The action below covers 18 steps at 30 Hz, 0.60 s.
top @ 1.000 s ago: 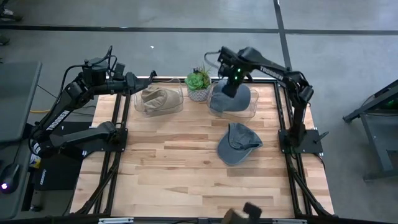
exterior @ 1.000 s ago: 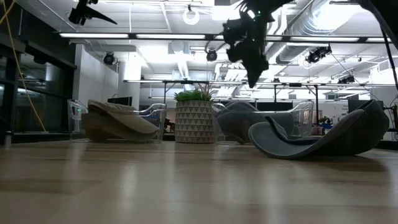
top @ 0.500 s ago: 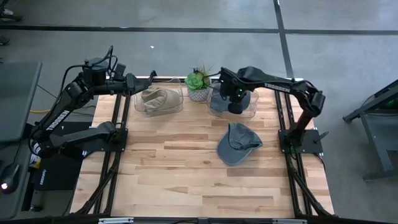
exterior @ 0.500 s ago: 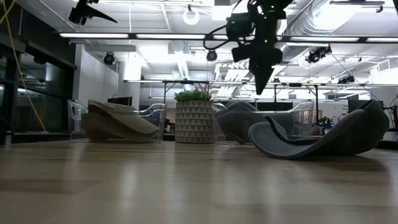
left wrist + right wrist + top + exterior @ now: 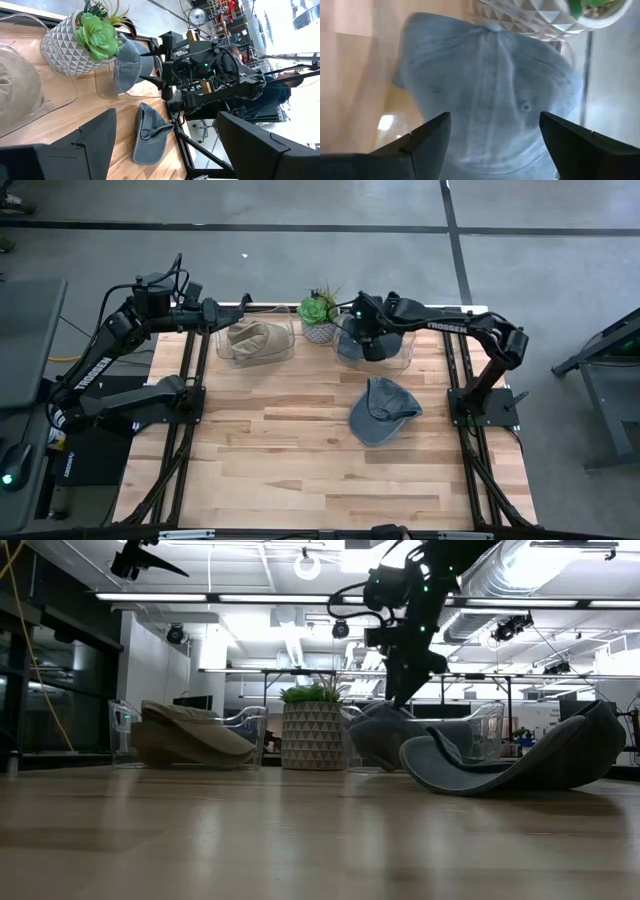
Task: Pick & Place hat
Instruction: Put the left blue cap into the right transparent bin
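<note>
Wooden table (image 5: 300, 450) under bright shop lighting, open floor beyond. Right gripper (image 5: 368, 340) is now hanging low over the clear bin (image 5: 405, 360) at the back right, its fingers (image 5: 580, 150) spread wide apart and gripping nothing; a second ago they were clamped shut and the arm was higher. Blue-grey hat (image 5: 495, 100) is lying directly beneath those parted fingers, inside the bin, beside the potted succulent (image 5: 319, 310). This reads as either a release just made or an opening for a fresh grab; contact with the cloth cannot be told. Second grey hat (image 5: 383, 410) is resting on bare boards, just in front of the bin, likely awaiting its turn. Left gripper (image 5: 232, 312) is waiting with fingers parted by the other bin, where a tan hat (image 5: 255, 338) is sitting.
</note>
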### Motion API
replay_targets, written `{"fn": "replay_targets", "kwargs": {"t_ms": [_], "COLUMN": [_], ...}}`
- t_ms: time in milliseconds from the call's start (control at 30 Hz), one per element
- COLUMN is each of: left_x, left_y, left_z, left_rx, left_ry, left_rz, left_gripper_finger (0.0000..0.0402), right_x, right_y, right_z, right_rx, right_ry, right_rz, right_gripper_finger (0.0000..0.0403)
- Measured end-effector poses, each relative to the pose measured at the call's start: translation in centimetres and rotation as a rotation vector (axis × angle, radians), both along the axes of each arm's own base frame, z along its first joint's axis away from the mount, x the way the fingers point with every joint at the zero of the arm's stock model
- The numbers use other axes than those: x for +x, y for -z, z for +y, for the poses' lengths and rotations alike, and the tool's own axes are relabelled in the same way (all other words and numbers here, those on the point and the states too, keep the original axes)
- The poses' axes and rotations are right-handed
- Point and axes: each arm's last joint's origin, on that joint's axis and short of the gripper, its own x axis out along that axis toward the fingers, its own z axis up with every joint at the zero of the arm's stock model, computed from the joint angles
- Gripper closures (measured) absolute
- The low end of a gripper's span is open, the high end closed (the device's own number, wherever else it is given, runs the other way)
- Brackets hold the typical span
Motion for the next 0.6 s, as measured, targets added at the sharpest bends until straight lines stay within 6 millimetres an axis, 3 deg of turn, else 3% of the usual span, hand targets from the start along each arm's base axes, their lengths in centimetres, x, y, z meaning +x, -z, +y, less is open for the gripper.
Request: {"fn": "replay_targets", "kwargs": {"t_ms": [167,367,467,600], "left_x": [0.0,0.0,0.0,0.0], "left_y": [0.0,0.0,0.0,0.0], "left_z": [0.0,0.0,0.0,0.0], "left_rx": [0.000,0.000,-0.002,-0.003], "left_ry": [0.000,-0.002,-0.003,-0.003], "left_rz": [0.000,0.000,-0.001,-0.001], "left_gripper_finger": [0.0099,0.0099,0.0099,0.0099], "right_x": [-0.5,-0.8,-0.8,-0.8], "right_y": [1.9,3.7,3.7,3.4], "right_z": [0.2,0.3,0.1,-0.1], "right_rx": [0.043,-0.026,-0.070,-0.115], "right_ry": [-0.022,-0.010,0.017,0.044], "right_rz": [0.007,0.033,0.038,0.043], "right_gripper_finger": [0.0094,0.0099,0.0123,0.0191]}}
